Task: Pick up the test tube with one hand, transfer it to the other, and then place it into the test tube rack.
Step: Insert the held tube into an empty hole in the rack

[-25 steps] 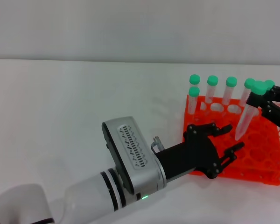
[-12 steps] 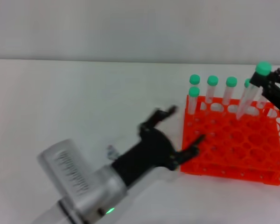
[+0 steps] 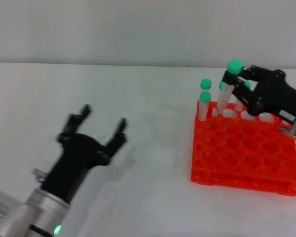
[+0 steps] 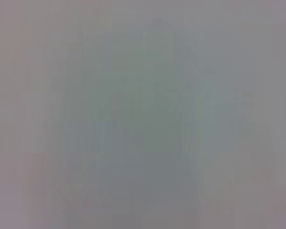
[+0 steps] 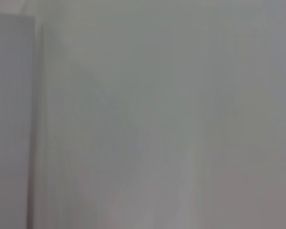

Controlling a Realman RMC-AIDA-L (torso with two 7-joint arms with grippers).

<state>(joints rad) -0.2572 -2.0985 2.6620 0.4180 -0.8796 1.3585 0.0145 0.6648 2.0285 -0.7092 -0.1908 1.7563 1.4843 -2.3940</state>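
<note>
Only my head camera shows the scene; both wrist cameras give me blank grey. My right gripper (image 3: 230,78) has its fingers closed on the test tube (image 3: 227,92), near upright, green cap above the fingers, lower end at the back row of the orange test tube rack (image 3: 241,153). My left gripper (image 3: 102,121) hangs over the white desk (image 3: 113,89), fingers spread wide, empty.

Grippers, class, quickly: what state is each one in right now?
Left gripper: open, empty, over the table away from the test tube rack.
Right gripper: shut on the test tube, above the rack's far row.
</note>
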